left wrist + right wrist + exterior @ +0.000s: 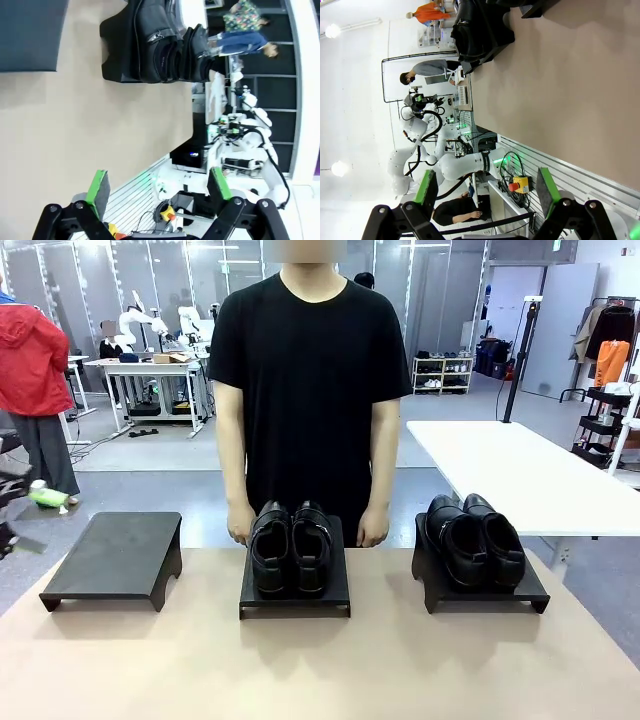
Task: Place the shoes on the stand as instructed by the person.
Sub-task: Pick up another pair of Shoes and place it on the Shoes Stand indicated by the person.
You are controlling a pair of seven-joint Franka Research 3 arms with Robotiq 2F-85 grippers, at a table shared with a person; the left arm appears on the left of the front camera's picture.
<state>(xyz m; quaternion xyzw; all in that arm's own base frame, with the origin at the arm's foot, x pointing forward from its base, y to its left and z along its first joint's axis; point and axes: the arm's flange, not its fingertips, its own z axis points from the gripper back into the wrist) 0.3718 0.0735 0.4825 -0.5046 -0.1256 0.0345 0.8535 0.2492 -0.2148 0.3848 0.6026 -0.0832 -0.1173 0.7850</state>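
Note:
Two pairs of glossy black shoes stand on low black stands at the table's far side. One buckled pair (290,548) is on the middle stand (295,602). The other buckled pair (476,538) is on the right stand (480,595). The left stand (112,558) is bare. The person (310,370) stands behind the middle stand, with both hands (372,532) at the table's far edge. My left gripper (159,186) is open, well away from the buckled shoes (157,42). My right gripper (486,189) is open too, far from black shoes (480,30) on a stand.
Bare tan tabletop (320,670) lies between the stands and my side. A white table (520,475) stands behind on the right. A figure in a red jacket (30,360) is at the far left. The bare stand (30,35) also appears in the left wrist view.

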